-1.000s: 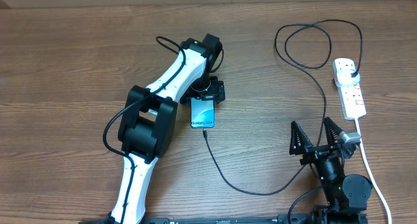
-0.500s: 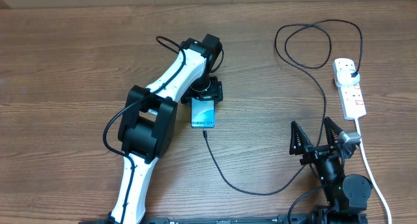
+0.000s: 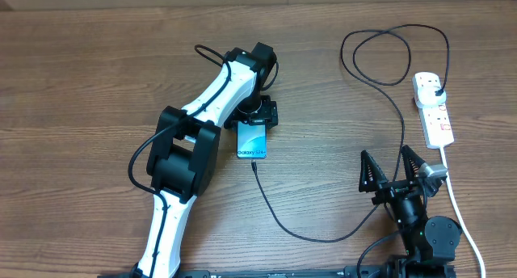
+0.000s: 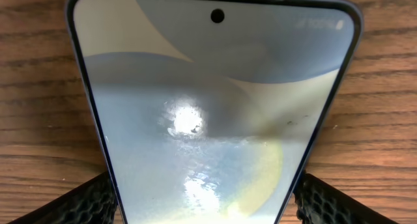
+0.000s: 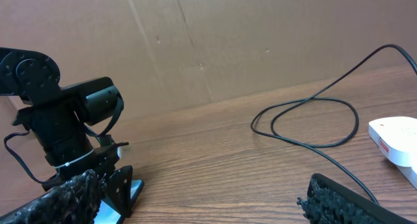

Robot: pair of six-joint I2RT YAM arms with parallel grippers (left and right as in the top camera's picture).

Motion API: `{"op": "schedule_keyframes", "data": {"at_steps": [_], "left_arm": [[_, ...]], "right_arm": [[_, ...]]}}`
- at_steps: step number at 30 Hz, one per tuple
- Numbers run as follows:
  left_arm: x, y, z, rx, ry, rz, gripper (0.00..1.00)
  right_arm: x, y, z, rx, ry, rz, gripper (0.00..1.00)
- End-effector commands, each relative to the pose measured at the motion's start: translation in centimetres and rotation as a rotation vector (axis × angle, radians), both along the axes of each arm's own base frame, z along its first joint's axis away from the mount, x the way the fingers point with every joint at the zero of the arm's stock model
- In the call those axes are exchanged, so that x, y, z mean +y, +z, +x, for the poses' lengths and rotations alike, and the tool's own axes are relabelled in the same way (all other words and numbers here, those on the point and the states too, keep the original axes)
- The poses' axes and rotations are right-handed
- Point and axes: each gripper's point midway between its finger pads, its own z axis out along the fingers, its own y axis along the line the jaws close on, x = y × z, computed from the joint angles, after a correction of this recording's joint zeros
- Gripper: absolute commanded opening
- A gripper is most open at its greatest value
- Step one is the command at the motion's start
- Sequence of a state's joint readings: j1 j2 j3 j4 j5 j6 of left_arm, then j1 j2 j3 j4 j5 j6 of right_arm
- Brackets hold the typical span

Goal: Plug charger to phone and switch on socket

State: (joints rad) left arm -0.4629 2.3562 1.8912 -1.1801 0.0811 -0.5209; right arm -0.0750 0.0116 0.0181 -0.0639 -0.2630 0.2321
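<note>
The phone [image 3: 251, 142] lies flat on the table with its screen up, and it fills the left wrist view [image 4: 215, 120]. My left gripper [image 3: 260, 116] straddles its far short end, one finger against each long edge [image 4: 208, 201]. The black charger cable [image 3: 403, 128] runs from its plug in the white socket [image 3: 435, 116], loops at the back and curves round to its connector tip [image 3: 254, 164] just at the phone's near edge. I cannot tell if the tip is seated. My right gripper [image 3: 397, 171] is open and empty, left of the socket's near end.
The socket's thick white cord [image 3: 460, 205] runs down the right side towards the front edge. The right wrist view shows the socket's end [image 5: 397, 140], the left arm over the phone [image 5: 132, 189] and a cardboard wall behind the table.
</note>
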Motion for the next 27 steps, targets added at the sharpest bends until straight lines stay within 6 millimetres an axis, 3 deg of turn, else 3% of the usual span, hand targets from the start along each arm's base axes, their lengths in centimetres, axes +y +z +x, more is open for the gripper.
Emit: {"op": "schedule_keyframes", "data": {"at_steps": [1, 11, 18, 27], "left_arm": [[0.15, -3.91, -1.40, 0.069, -0.036, 0.024, 0.89], [0.65, -4.03, -0.57, 0.029, -0.041, 0.057, 0.84], [0.81, -4.00, -0.77, 0.037, -0.041, 0.064, 0.93], [1.02, -4.03, -0.49, 0.023, -0.043, 0.079, 0.96]], "right_arm": [[0.11, -0.18, -0.01, -0.004, 0.006, -0.001, 1.00], [0.11, -0.17, -0.01, -0.004, 0.006, -0.001, 1.00], [0.11, -0.17, -0.01, -0.004, 0.006, -0.001, 1.00], [0.11, -0.18, -0.01, -0.004, 0.006, -0.001, 1.00]]}}
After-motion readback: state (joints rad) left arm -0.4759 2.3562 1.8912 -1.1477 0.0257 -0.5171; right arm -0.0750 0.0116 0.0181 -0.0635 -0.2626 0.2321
